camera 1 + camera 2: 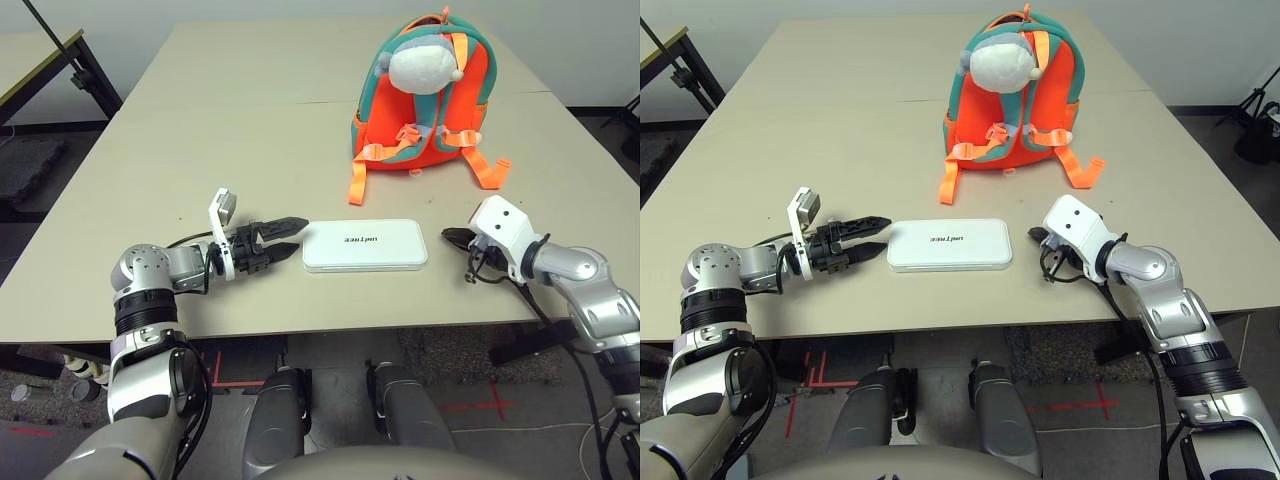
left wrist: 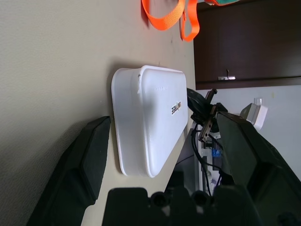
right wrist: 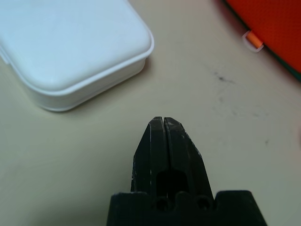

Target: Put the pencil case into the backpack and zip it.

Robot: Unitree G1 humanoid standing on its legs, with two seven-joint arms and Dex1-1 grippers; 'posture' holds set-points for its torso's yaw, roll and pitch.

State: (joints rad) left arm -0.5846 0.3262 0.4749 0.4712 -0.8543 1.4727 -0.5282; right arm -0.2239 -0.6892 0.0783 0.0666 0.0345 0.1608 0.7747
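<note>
White pencil case [image 1: 365, 245] — between left end effector [image 1: 290, 238] | right end effector [image 1: 450, 237]

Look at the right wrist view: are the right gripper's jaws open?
No. The right gripper has its jaws pressed together with no gap, holding nothing, short of the pencil case on the table.

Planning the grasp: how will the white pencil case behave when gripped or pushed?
The pencil case looks like a rigid moulded shell, so probably stiff, not floppy. Its smooth glossy faces may slip between the left gripper's open fingers. Lying flat on the table, it should slide rather than roll or tip.
</note>
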